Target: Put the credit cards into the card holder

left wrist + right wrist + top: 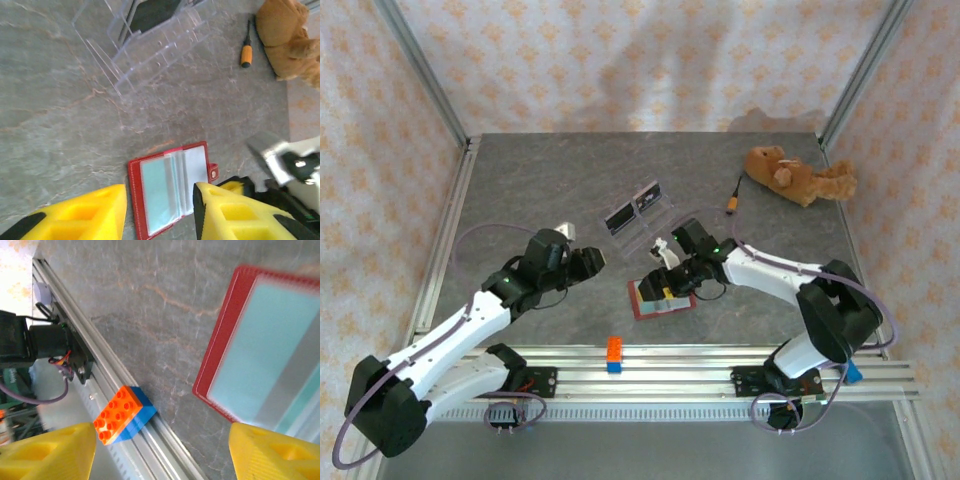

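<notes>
The grey stone-patterned table (520, 200) is carrying most things. A brown plush bear (798, 175) is lying at its far right corner. Near the middle, a clear plastic tray (640, 212) is holding dark credit cards with white parts (620, 217) upright in its slots.

Just nearer than the tray, the red leather-like card holder (660, 298) is lying open and flat, its clear sleeves facing up. A teal-green card (157, 192) is sitting inside its left sleeve.

The right gripper (665, 280) is hanging directly over the holder's far edge with its yellow fingers (275, 455) spread wide and nothing between them. In its wrist view the holder is lying up and to the right, outside the gap. The fingers are not touching it.

The left gripper (592, 258) is hovering to the holder's left, apart from it and pointing toward it. Its jaws are parted and empty, and in its wrist view the holder is showing through the gap between the yellow pads (75, 215).

An orange-and-blue toy brick (614, 353) is sitting on the near rail (700, 372). A small orange-handled screwdriver (733, 205) is lying beside the bear.
</notes>
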Available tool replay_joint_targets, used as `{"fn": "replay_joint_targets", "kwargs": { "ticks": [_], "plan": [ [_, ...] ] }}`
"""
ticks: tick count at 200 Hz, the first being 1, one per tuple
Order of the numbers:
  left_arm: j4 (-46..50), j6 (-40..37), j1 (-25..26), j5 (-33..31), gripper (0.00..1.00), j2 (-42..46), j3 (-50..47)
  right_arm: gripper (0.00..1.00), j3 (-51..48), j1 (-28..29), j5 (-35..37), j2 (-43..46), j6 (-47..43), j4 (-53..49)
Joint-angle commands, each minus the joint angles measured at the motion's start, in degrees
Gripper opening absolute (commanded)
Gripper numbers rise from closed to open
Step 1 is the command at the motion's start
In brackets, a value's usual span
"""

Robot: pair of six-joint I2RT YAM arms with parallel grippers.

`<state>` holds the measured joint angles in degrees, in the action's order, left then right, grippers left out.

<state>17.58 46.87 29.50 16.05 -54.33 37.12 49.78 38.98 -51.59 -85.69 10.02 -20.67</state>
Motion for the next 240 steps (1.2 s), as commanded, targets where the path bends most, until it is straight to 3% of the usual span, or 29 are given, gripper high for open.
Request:
{"fn": "replay_joint_targets", "kwargs": {
  "ticks": [1,16,25,43,61,74,81,90,111,145,155,184,240],
  "plan": [
    [13.15,-8.24,-0.56,-7.34,0.45,1.15,5.85,0.77,4.74,-0.05,15.22,4.30,-2.49,-4.37],
    [16.06,-10.55,-0.85,-11.18,0.53,1.07,8.60,0.82,6.92,0.01,26.22,4.73,1.08,-3.05],
    [16.68,-11.28,-1.32,-12.85,0.63,0.99,9.68,1.00,8.50,0.00,31.02,4.32,2.96,-2.28],
    [14.52,-13.01,-2.97,-13.34,0.79,0.47,10.73,0.99,11.28,-0.05,41.29,2.96,9.49,-0.61],
    [9.97,-14.26,-5.77,-11.12,0.80,-1.42,11.68,0.99,14.39,-0.36,50.35,1.26,18.25,-1.76],
    [5.95,-14.04,-8.48,-5.41,0.81,-3.56,12.84,0.99,19.12,-1.04,54.00,-0.79,23.08,-8.57],
    [3.53,-13.79,-9.43,-2.95,0.82,-4.95,13.50,0.99,20.88,-1.46,52.87,-2.15,23.89,-9.92],
    [0.98,-13.72,-10.34,-1.01,0.82,-7.04,14.49,1.00,22.26,-2.18,45.92,-3.62,23.72,-8.25],
    [-2.46,-14.10,-12.32,3.45,0.82,-13.03,18.16,0.92,24.17,-1.60,38.46,-6.62,30.10,-2.91],
    [-6.75,-14.13,-16.54,8.76,0.81,-23.85,23.08,0.85,28.69,-1.45,38.73,-11.62,39.28,0.99],
    [-8.80,-13.86,-17.58,11.43,0.80,-26.91,24.27,0.79,29.61,-1.43,37.09,-13.20,40.24,3.66],
    [-12.64,-12.71,-19.16,15.30,0.77,-34.03,26.61,0.77,32.81,-2.90,35.72,-16.52,41.29,6.89],
    [-14.33,-12.14,-19.37,16.55,0.75,-43.59,32.74,0.68,35.03,-7.40,31.79,-22.46,43.42,12.51]
  ]
}}
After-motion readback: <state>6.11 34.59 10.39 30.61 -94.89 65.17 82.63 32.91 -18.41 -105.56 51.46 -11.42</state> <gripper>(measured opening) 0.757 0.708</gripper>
